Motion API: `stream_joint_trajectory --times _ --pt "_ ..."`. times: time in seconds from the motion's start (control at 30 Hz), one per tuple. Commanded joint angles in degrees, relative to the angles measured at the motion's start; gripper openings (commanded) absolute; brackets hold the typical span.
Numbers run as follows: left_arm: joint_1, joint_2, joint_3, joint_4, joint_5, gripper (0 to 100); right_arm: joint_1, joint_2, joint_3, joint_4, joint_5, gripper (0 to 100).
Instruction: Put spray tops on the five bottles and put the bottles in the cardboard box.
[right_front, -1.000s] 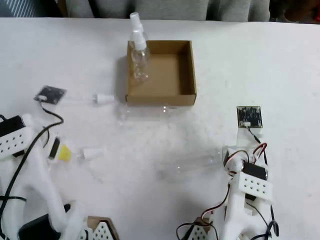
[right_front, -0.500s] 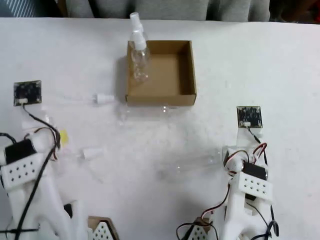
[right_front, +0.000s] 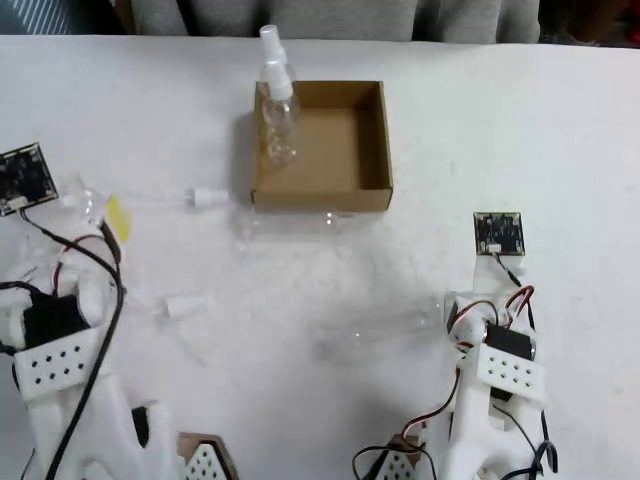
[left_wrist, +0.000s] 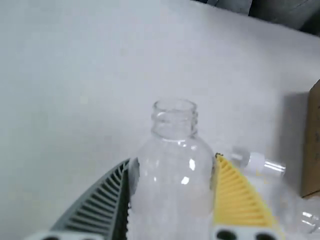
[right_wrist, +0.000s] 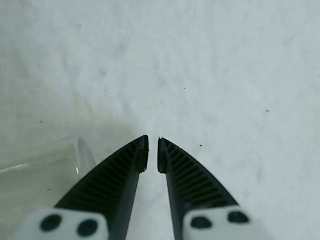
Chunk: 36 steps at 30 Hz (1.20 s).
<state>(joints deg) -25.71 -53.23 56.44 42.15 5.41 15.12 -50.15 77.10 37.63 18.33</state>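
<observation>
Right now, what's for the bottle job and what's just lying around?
For the job: cardboard box; two capped bottles in it; open bottle in left gripper; bottle lying by the box; bottle lying by right arm; spray top by the box; spray top near left arm.
Just there: white table; grey furniture behind.

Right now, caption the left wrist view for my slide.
Left gripper shut on an uncapped clear bottle, a loose spray top lying near the cardboard box beyond.
</observation>
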Motion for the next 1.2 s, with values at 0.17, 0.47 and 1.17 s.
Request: stream_joint_trajectory --times 0.17,0.47,1.17 --pt "6.73 -14.29 2.37 -3.25 0.62 4 -0.66 -0.92 -0.26 -0.66 0.70 1.5" --pt "16.84 -32.31 11.34 -3.25 0.62 4 -0.66 -0.92 -0.26 -0.66 0.70 1.5" --pt "29.41 -33.36 18.81 -18.81 1.05 4 -14.20 -1.54 -0.79 -0.57 -14.86 1.5"
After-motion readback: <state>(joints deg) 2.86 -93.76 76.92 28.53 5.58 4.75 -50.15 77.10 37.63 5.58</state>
